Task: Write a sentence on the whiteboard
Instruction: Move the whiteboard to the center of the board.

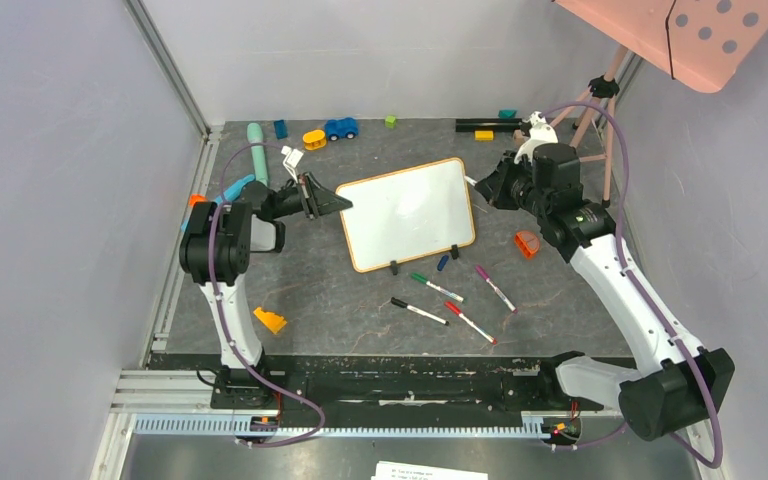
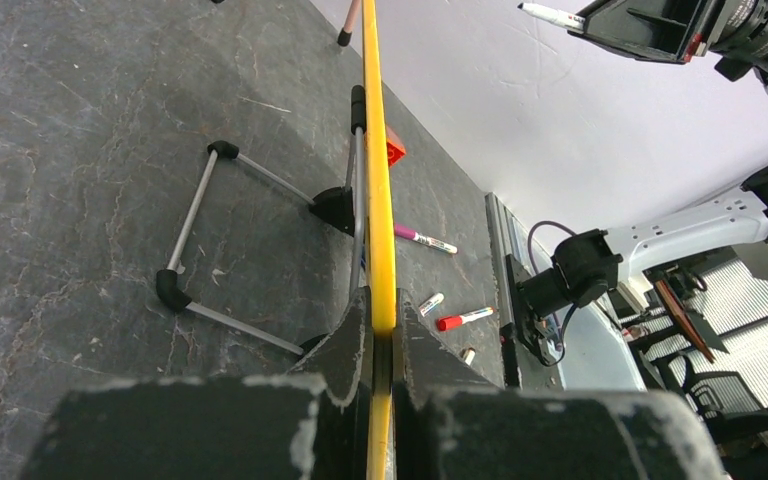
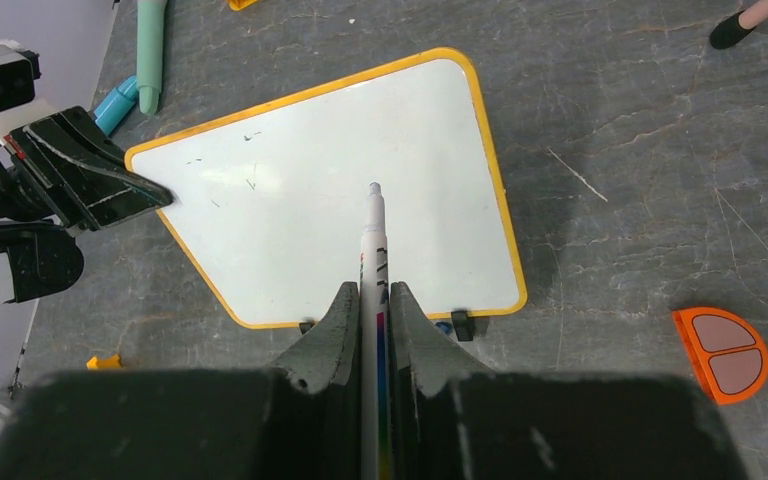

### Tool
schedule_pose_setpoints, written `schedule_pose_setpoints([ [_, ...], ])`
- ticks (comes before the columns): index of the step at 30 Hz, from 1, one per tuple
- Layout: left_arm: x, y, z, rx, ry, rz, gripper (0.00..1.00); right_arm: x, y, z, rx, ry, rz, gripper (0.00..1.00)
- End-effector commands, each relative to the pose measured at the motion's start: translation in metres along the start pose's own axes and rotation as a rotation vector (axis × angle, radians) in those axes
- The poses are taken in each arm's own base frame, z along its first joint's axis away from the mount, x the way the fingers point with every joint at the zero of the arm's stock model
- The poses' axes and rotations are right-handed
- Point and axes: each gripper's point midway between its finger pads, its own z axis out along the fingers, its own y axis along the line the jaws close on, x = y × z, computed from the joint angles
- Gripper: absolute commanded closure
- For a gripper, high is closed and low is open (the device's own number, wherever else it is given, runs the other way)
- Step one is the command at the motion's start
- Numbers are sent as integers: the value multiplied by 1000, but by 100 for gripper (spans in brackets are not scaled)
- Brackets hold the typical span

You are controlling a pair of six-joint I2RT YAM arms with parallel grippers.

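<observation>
Blue toy car point(image 1: 341, 128) just beside yellow toy point(image 1: 314, 139).

loose markers point(image 1: 438, 288) just beside whiteboard point(image 1: 407, 213)

Pale lilac walls point(image 1: 60, 200) closing in dark grey marbled table top point(image 1: 320, 290) on left, back and right. Aluminium post point(image 1: 165, 65) running up back-left corner. Ribbed metal rail point(image 1: 360, 427) lying along near edge. Pink dotted panel point(image 1: 690, 30) hanging over far-right corner, tripod point(image 1: 602, 88) standing beneath. Soft even light falling. Slatted blinds point(image 2: 760, 300) showing beyond table in left wrist view.
</observation>
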Motion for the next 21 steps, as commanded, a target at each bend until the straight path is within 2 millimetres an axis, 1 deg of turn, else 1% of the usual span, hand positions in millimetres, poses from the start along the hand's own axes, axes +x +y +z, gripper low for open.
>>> schedule_pose_setpoints([
  [1,12,-23,-2,57,59,105,98,-10,2,-6,-5,-48,-12,100],
  [5,13,-21,-2,53,55,105,95,-12,2,-4,-7,-58,-14,100],
  [9,12,-26,-3,60,61,114,90,-16,1,0,-1,-70,-22,100],
  [11,11,-29,-3,66,66,122,90,-18,-1,0,7,-79,-26,100],
  [16,10,-29,-2,65,65,121,89,-18,0,3,-1,-81,-37,100],
  [18,13,-26,-3,60,63,105,90,-16,-1,6,-1,-76,-48,100],
  [21,18,-28,-3,57,62,98,91,-20,0,8,1,-72,-59,100],
])
